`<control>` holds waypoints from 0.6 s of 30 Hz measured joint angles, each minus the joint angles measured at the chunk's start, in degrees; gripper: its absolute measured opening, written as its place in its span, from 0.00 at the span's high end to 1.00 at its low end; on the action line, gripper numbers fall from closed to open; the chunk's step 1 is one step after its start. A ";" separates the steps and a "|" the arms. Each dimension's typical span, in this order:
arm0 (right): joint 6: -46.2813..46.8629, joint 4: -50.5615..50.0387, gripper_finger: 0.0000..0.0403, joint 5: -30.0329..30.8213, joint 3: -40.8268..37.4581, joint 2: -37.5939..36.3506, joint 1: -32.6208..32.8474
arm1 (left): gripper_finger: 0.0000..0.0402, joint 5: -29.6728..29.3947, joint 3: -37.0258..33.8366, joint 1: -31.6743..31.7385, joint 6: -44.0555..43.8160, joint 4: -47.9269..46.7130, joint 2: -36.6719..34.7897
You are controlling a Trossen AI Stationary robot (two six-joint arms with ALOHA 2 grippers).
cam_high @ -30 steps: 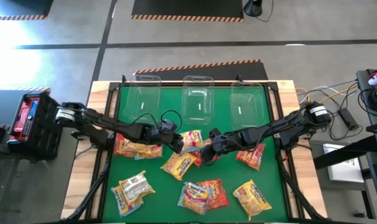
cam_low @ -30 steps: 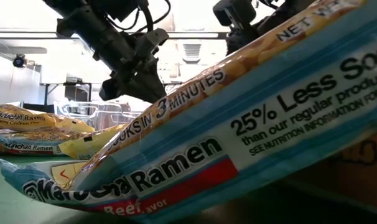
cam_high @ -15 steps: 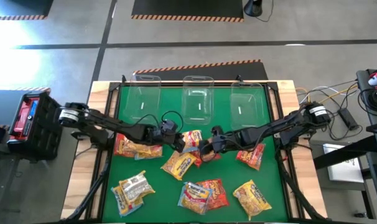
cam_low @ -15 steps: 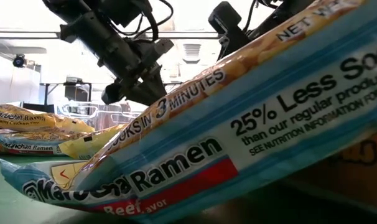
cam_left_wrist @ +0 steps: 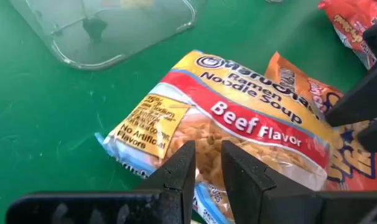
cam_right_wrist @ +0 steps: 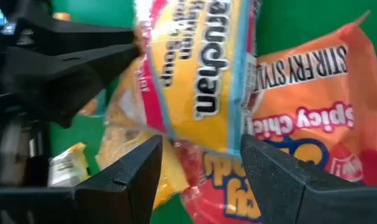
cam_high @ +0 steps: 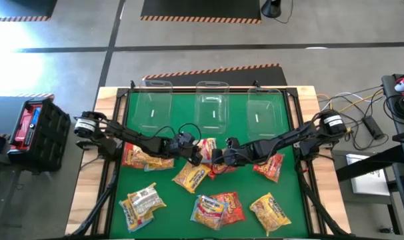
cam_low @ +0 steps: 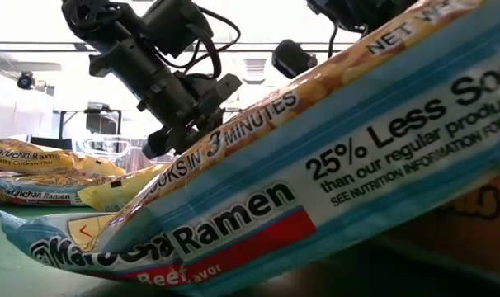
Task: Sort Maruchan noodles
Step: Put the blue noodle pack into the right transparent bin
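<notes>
Packets of Maruchan noodles lie scattered over the green table mat, and the landmark among them is the crinkly yellow beef-flavour packet with a red band near the mat's middle. The left gripper sits low at that beef packet's left edge; in the left wrist view its two dark fingers stand close together with only a narrow gap, their tips over the packet, though whether they pinch its plastic cannot be told. The right gripper meets the same packet from its right, its fingers spread wide apart around the packet's end. Tucked partly under the beef packet on the right gripper's side is an orange spicy stir-fry packet. Beyond the beef packet, along the mat's far edge, stand three clear plastic bins in a row. Nearer than it lie more packets, among them a pale multicoloured packet and a yellow-orange packet. A blue-edged beef packet fills the low view.
</notes>
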 joint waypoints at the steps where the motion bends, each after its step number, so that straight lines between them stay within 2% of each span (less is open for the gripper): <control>1: 0.37 0.11 0.48 -0.17 0.00 0.48 0.02 | 0.85 0.19 0.00 0.00 0.02 0.08 0.00; 12: -3.13 1.45 0.48 -0.84 -0.02 -2.52 0.15 | 0.85 1.57 0.07 0.00 -0.07 0.19 2.02; 18: -3.05 -6.15 0.48 1.97 -0.04 -3.01 0.08 | 0.85 2.08 0.17 -0.20 -0.50 0.62 3.19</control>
